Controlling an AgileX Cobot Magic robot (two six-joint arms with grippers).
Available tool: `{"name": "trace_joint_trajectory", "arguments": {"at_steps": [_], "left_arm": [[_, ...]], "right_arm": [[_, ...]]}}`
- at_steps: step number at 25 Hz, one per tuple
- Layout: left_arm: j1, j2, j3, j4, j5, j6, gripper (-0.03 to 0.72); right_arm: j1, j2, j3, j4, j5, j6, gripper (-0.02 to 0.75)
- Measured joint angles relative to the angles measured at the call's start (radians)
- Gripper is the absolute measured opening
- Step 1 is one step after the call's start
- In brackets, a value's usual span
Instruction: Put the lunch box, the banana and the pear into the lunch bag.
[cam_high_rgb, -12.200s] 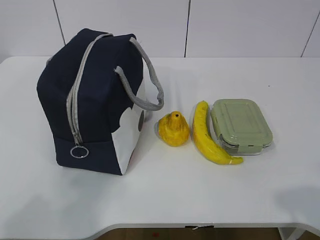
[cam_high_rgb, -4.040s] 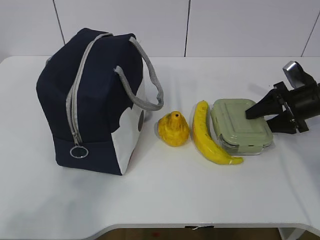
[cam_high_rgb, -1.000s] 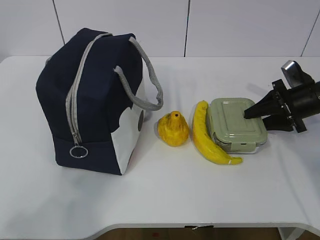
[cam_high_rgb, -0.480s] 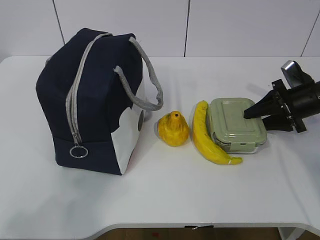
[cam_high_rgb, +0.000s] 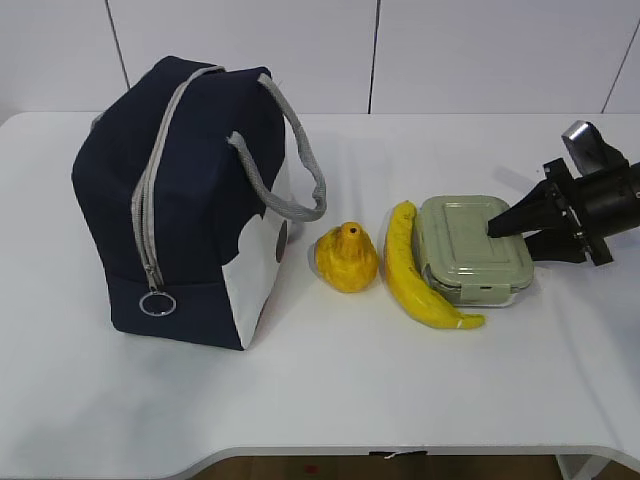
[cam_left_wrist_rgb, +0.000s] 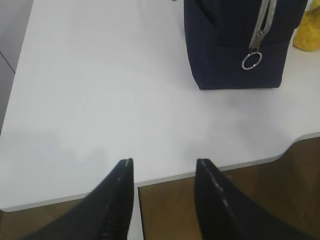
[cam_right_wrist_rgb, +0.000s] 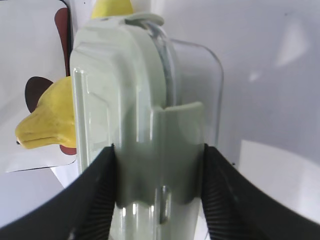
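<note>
Right gripper (cam_high_rgb: 508, 235): horizontal, jaws clamped on both sides of lunch box (cam_high_rgb: 470, 247) end. Left gripper (cam_left_wrist_rgb: 164, 172): jaws parted, empty.

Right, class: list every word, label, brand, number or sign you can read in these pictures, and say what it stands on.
None can be read.
lunch bag: plain navy and white fabric, no print visible.
lunch box: plain green lid, no lettering.
banana and pear: no sticker showing.

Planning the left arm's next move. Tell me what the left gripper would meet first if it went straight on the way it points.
Judging by the left wrist view, the left gripper points over bare white table; the boxy navy-blue fabric lunch bag sits off to the right of that line. The way looks free, though depth is unclear.
</note>
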Motion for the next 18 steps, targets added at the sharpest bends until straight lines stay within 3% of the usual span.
{"name": "trace_joint_trajectory", "arguments": {"at_steps": [18], "left_arm": [[0.0,0.0,0.0,0.0,0.0,0.0,0.308]], "right_arm": [[0.0,0.0,0.0,0.002,0.002,0.014,0.375]]}}
